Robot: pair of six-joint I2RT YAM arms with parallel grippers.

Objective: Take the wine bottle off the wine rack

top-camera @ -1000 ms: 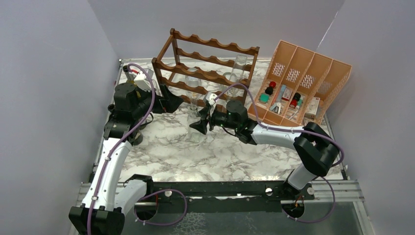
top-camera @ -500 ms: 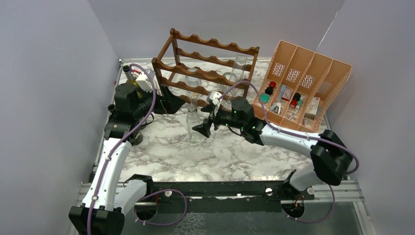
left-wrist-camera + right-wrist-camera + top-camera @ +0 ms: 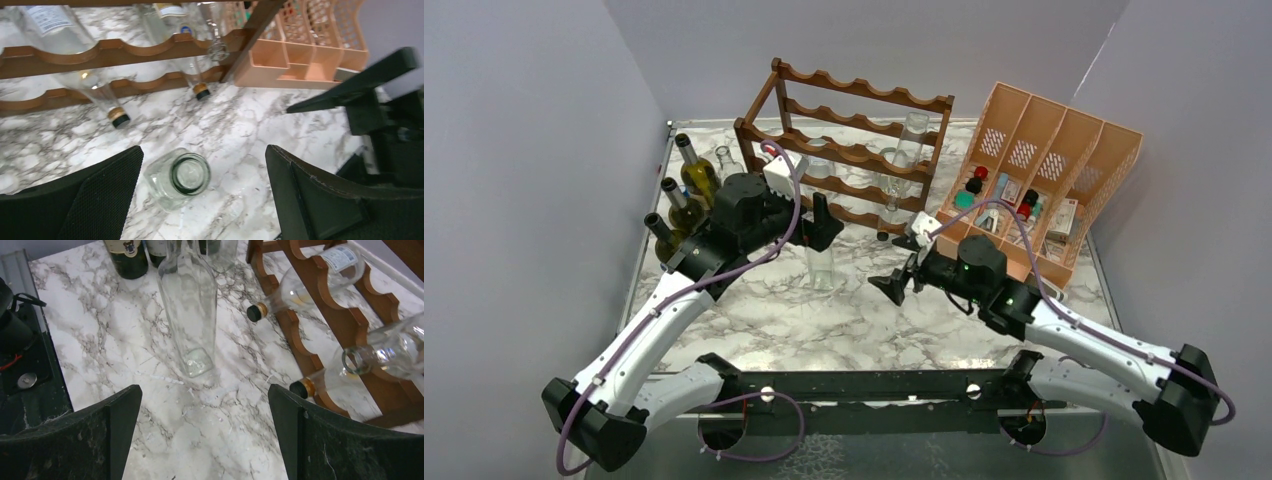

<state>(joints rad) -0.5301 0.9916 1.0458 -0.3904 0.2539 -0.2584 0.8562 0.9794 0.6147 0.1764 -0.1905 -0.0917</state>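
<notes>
Subject of task: the clear glass wine bottle (image 3: 821, 256) stands upright on the white-and-grey marbled tabletop (image 3: 754, 310), in front of the dark brown wooden wine rack with scalloped rails (image 3: 856, 152), apart from it and resting in none of its cradles.

Left arm: it rises from its base at the near left, the forearm angled up and inward, the wrist bent so that the left gripper (image 3: 824, 225) hangs over the bottle's neck. The left wrist view looks down into the open bottle mouth (image 3: 182, 174), which sits between the fingers (image 3: 95, 200). The jaws stand wide apart, and no contact with the glass is visible.

Right arm: it stretches low across the table from the near right, the forearm pointing left. The right gripper (image 3: 887, 264) faces the bottle from the side and is apart from it. Its jaws are spread wide and hold nothing.

Other items: further clear capped bottles (image 3: 305, 287) lie in the rack's lower tiers. Dark green bottles (image 3: 686, 190) stand at the table's left edge. A peach-orange plastic divided organiser (image 3: 1064, 135) sits right of the rack.
</notes>
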